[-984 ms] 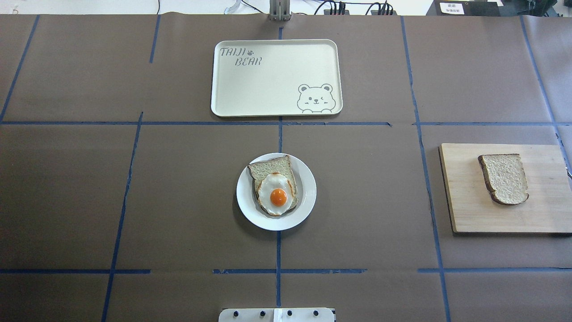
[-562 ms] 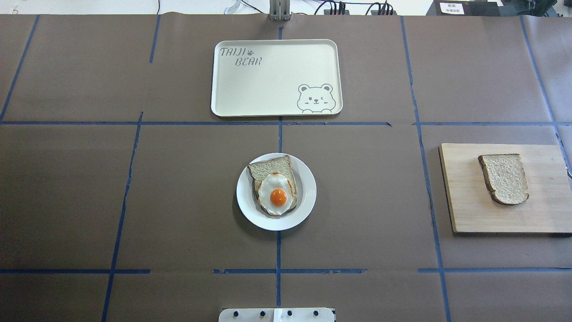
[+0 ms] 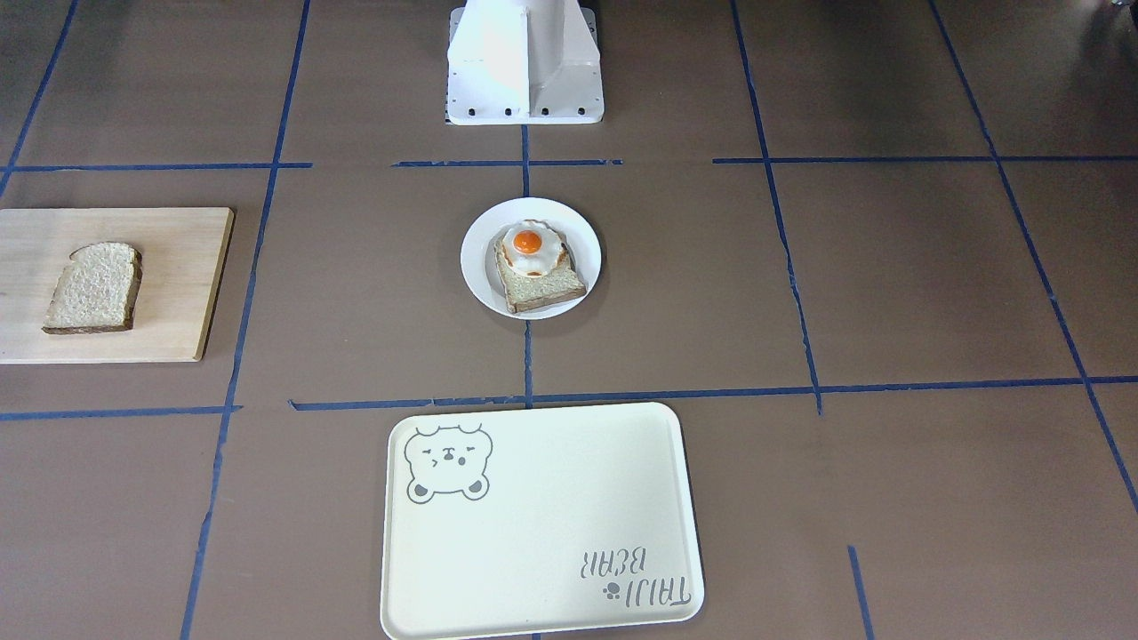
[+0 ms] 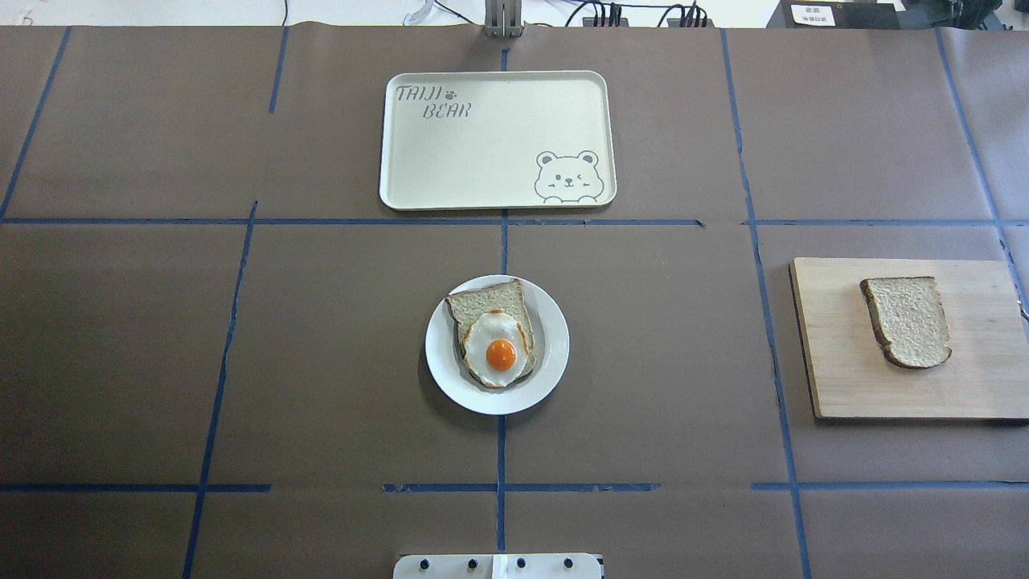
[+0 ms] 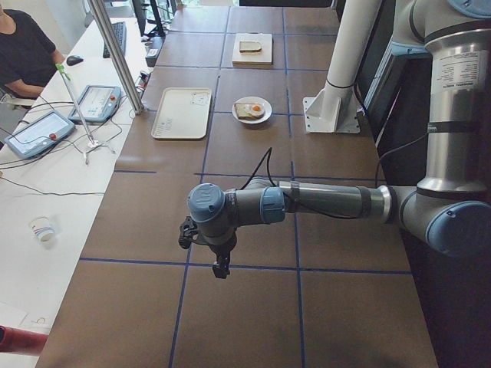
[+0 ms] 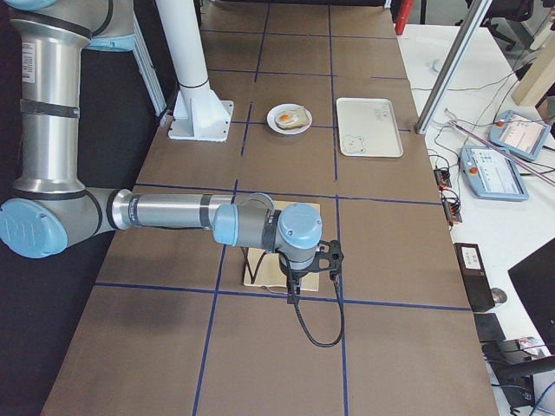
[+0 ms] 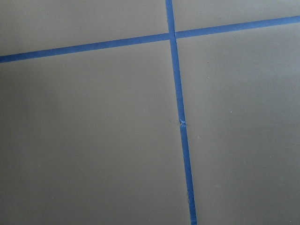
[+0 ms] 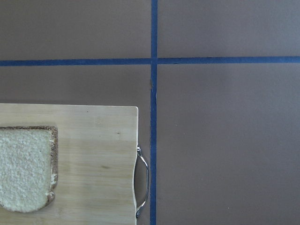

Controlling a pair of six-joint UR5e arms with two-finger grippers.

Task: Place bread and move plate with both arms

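Note:
The plain bread slice [image 4: 907, 322] lies on a wooden board [image 4: 836, 370] at the table's right side; it also shows in the front view [image 3: 93, 286] and at the right wrist view's lower left [image 8: 26, 168]. The white plate [image 4: 555, 354] sits at mid-table and holds an egg-topped slice [image 4: 498, 346]. The left gripper [image 5: 221, 264] hangs over bare table far to the left. The right gripper [image 6: 293, 290] hangs above the board's outer end. Both show only in side views, so I cannot tell whether they are open or shut.
A cream bear tray [image 4: 482, 145] lies beyond the plate, on the operators' side. The white pedestal base [image 3: 524, 62] stands at the robot's edge. The board has a metal handle [image 8: 143, 183] on its outer end. Blue tape lines cross the brown table.

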